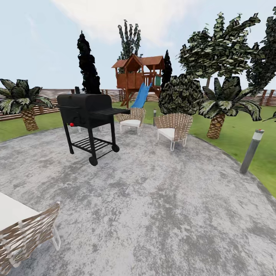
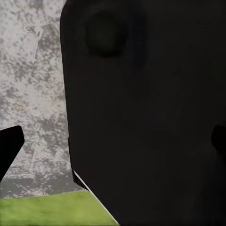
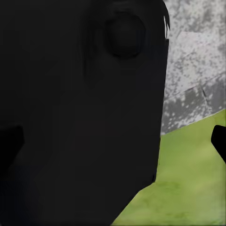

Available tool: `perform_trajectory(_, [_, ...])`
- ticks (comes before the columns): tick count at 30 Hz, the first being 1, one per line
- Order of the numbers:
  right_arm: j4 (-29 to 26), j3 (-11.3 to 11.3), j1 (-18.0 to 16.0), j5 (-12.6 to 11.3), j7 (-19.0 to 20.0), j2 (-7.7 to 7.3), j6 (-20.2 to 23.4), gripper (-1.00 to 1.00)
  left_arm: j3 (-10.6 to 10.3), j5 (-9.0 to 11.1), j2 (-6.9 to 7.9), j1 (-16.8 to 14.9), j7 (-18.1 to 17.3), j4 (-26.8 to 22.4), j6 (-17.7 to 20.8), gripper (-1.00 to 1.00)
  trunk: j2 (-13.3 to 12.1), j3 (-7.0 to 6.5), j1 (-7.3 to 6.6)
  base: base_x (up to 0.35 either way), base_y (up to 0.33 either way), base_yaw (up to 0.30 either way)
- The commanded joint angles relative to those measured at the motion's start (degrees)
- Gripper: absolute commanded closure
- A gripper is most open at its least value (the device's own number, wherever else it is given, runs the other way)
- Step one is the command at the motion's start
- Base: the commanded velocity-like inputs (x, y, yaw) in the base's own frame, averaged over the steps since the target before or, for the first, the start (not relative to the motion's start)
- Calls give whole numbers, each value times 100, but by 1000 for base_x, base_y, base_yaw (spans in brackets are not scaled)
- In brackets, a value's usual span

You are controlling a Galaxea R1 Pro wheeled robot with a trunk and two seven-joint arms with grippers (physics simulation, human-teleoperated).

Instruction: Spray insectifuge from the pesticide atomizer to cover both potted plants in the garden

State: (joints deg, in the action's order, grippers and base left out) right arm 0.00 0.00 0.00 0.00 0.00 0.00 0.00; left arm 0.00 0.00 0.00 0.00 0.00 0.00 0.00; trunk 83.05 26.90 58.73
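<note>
The pesticide atomizer and the two potted plants are out of view. Ahead lies the garden's round grey stone patio, with green lawn around it and the brown slat fence behind. In the left wrist view my left gripper is open, its dark fingertips at the picture's edges, in front of a black part of my own body. My right gripper is open the same way, one fingertip over grass, nothing between the fingers.
A black wheeled grill stands on the patio's far left. Two wicker chairs sit at its far edge. A grey bollard lamp is at the right rim, a wicker chair with a white seat cushion close left. Palms and a playhouse stand beyond.
</note>
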Motion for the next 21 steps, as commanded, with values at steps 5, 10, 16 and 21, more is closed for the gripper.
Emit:
perform_trajectory(5, [-88, 0, -9, 6, 35, 117, 44, -100, 9, -9, -9, 0, -8, -26, -10, -100, 3, 3, 0, 0, 0, 0])
perform_trajectory(10, [-241, -6, -30, 8, 35, 230, 23, -100, 9, -9, -9, 0, -9, -52, -37, -100, 3, 3, 0, 0, 0, 0])
perform_trajectory(16, [-356, 21, -35, 40, 19, 232, -101, -100, 33, 28, -84, 0, -9, -61, -230, -100, 3, 3, 0, 0, 0, 0])
perform_trajectory(21, [-483, -17, -38, 19, -105, 71, -262, -100, -4, -16, -162, -11, -16, -113, -391, -100, 3, 3, 0, 0, 0, 0])
